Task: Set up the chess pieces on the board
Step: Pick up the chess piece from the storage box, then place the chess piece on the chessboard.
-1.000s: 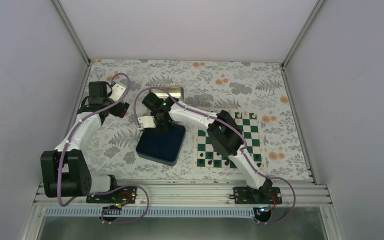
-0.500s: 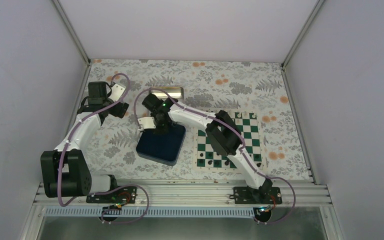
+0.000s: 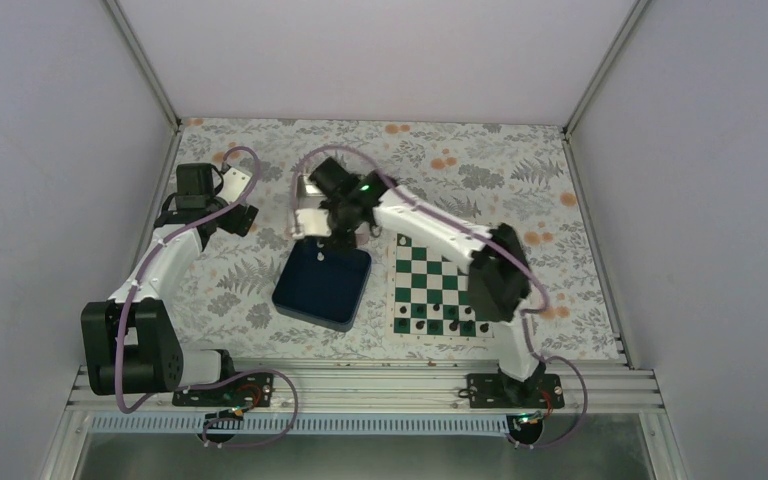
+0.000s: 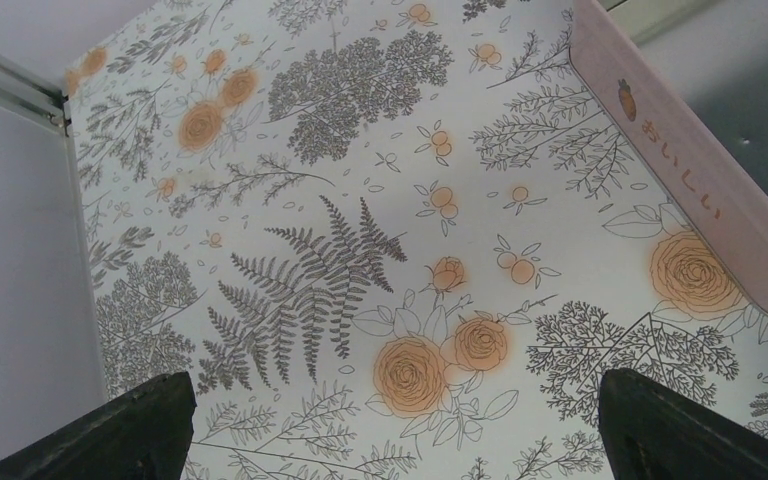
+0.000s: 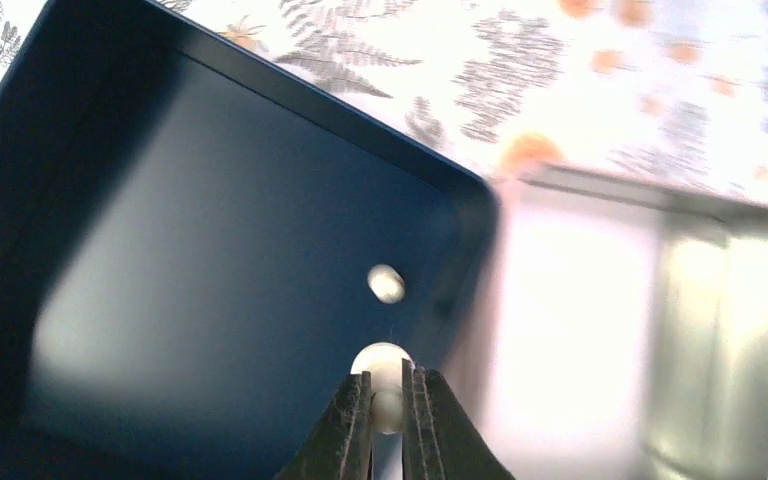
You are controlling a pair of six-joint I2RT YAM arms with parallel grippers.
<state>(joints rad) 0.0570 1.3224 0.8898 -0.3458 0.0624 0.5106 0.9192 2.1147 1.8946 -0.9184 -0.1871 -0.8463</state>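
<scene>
My right gripper is shut on a small white chess piece, held well above the floor of the dark blue tray. A second white chess piece lies loose in the tray near its far wall. From above, the right gripper hangs over the tray's far edge. The green and white board lies right of the tray, with small black figures on its near rows. My left gripper is open over the flowered cloth, far left of the tray, with nothing between its fingers.
A shiny metal tin stands just beyond the tray, partly hidden by the right arm from above. A pale pink edge with printed letters shows at the right of the left wrist view. The right arm's elbow hangs over the board.
The right gripper has shut on a white piece in the tray and shifted toward the tray's far edge. Its elbow swung right over the board. The left arm has not moved.
</scene>
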